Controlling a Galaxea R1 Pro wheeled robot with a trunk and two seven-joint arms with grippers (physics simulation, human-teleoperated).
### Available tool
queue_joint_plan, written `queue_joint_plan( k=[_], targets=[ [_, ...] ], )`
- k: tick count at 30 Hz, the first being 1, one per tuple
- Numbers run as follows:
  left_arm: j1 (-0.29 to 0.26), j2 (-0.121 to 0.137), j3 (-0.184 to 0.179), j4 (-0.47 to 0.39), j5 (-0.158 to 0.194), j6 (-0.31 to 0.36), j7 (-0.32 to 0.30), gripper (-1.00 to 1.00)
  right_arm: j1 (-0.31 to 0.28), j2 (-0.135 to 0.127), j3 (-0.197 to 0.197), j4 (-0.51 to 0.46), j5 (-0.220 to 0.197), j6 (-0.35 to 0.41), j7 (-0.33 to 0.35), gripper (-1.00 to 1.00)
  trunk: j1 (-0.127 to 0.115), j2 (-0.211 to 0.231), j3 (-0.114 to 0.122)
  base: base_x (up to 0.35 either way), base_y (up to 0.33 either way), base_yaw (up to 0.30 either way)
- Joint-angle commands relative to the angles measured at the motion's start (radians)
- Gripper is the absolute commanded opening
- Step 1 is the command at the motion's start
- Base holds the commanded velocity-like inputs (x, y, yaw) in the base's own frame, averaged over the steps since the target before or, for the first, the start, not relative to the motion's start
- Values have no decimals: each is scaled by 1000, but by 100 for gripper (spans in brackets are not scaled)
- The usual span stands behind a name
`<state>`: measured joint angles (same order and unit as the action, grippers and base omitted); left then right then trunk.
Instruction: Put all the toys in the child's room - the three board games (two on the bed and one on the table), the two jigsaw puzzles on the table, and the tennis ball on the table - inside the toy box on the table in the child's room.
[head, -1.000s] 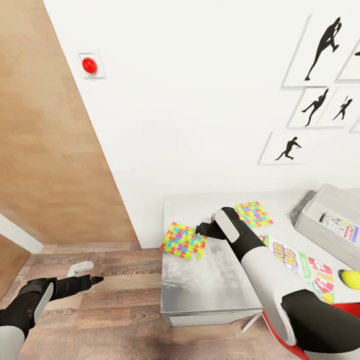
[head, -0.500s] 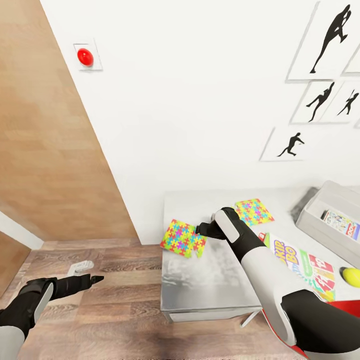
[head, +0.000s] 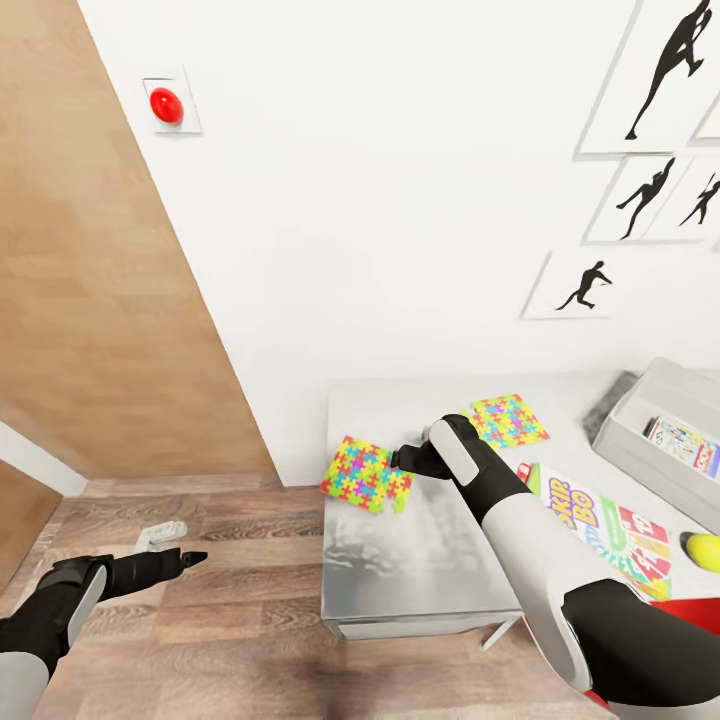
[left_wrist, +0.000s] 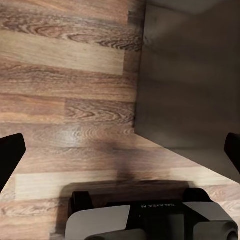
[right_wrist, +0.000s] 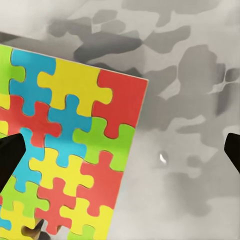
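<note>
Two jigsaw puzzles are lying flat on the table: the near puzzle at the table's left edge, the far puzzle closer to the wall. You are holding the right gripper just above the near puzzle's inner edge, and over the last second it has barely shifted; mostly the head has tilted, sliding the wall pictures and red button in the frame. In the right wrist view the fingers are spread wide with the puzzle's corner and bare tabletop between them, so nothing is grasped yet. That suggests you are lining up, not lifting. Your left gripper is hanging over the wood floor with fingers released, empty. You are leaving the toy box at far right with one board game inside; another board game and the tennis ball are waiting on the table.
</note>
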<state>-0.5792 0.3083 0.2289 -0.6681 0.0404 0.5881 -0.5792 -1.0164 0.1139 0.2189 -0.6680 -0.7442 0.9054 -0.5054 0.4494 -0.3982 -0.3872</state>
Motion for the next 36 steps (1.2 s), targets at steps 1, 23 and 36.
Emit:
queue_joint_plan(
  k=[1, 23, 36],
  targets=[
    [-1, 0, 3, -1, 4, 9, -2, 100, -1, 0, 3, -1, -10, 1, -10, 100, 1, -2, -2, 0, 27, 0],
    [-1, -1, 3, -1, 4, 7, -2, 100, -1, -1, 5, -5, -11, 1, -10, 100, 1, -2, -2, 0, 88, 0],
    [-1, -1, 3, -1, 4, 7, -2, 100, -1, -2, 6, -8, -11, 2, -10, 100, 1, -2, -2, 0, 1, 0]
  ],
)
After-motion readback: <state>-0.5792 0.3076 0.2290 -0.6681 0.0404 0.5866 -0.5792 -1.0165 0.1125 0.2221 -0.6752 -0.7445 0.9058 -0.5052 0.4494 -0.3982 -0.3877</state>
